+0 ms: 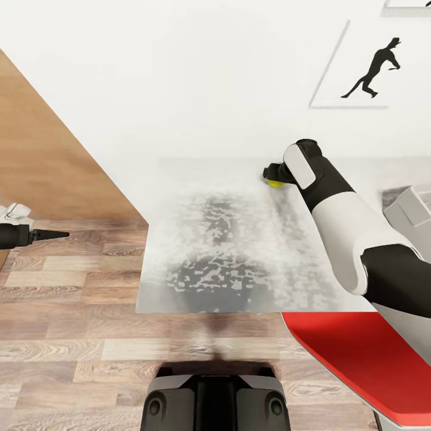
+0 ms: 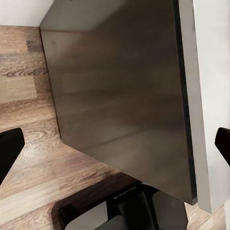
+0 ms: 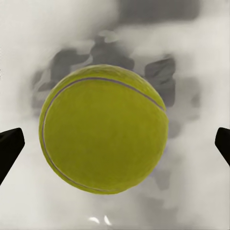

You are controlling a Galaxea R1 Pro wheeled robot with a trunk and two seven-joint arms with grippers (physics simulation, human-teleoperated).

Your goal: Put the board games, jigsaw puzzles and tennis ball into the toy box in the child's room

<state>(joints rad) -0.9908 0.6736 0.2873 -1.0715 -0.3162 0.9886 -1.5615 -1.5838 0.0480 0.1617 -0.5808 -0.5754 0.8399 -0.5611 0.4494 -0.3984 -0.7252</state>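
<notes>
1. Fingers of the left gripper [image 1: 51, 235] hang over the wooden floor [image 1: 66, 353] beside the table's [image 1: 179, 287] left edge, tips spread in the wrist view.
2. At centre, the pale table top lies mottled with grey.
3. Right gripper [image 1: 272, 175] reaches to the table's far edge, fingers [image 3: 9, 151] wide either side of the tennis ball [image 3: 103, 128], not touching it.

The bench [image 1: 227, 239] lies bare from 6 to 9 o'clock of the tennis ball [image 1: 276, 183], with open passage there. The wall [image 1: 179, 78] blocks behind it; the toy box [image 1: 413, 209] stands at 3 o'clock.
</notes>
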